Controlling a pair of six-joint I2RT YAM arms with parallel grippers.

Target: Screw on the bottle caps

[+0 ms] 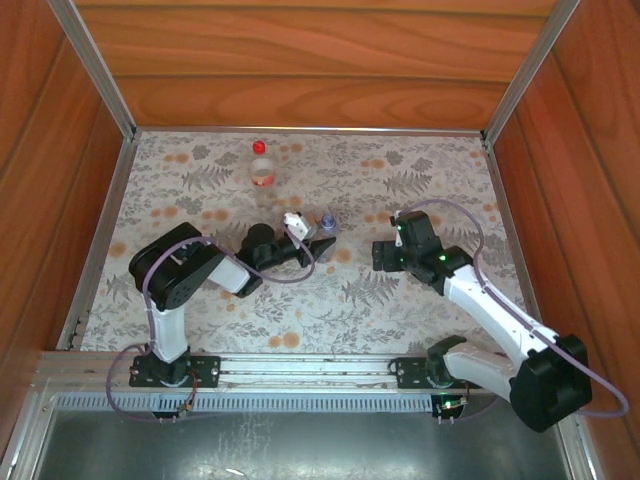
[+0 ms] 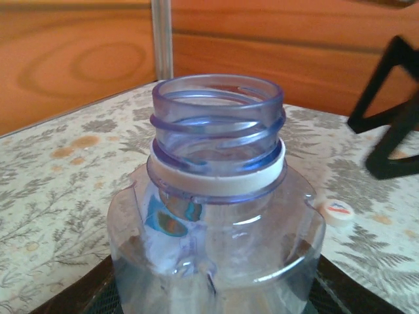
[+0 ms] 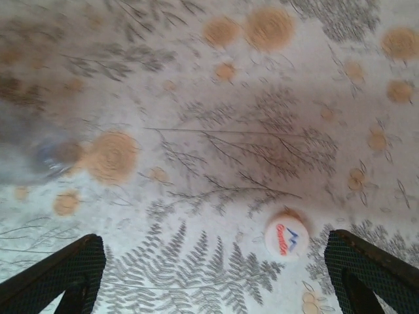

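My left gripper (image 1: 315, 232) is shut on the plain bluish bottle (image 1: 326, 224), holding it upright by its body. In the left wrist view the bottle (image 2: 216, 196) has an open threaded neck with a white ring below it. The white cap (image 3: 287, 237) lies flat on the cloth, printed side up, between the open fingers of my right gripper (image 3: 219, 275) and close to the right-hand finger (image 3: 373, 268). The same cap (image 2: 338, 211) lies just right of the held bottle, below my right gripper (image 2: 393, 124). The labelled bottle (image 1: 262, 172) stands at the back with the red cap (image 1: 259, 147) on top.
The patterned cloth (image 1: 440, 160) covers the table. Wooden walls with metal corner posts (image 1: 100, 70) close it in on three sides. The metal rail (image 1: 300, 368) bearing both arm bases runs along the near edge.
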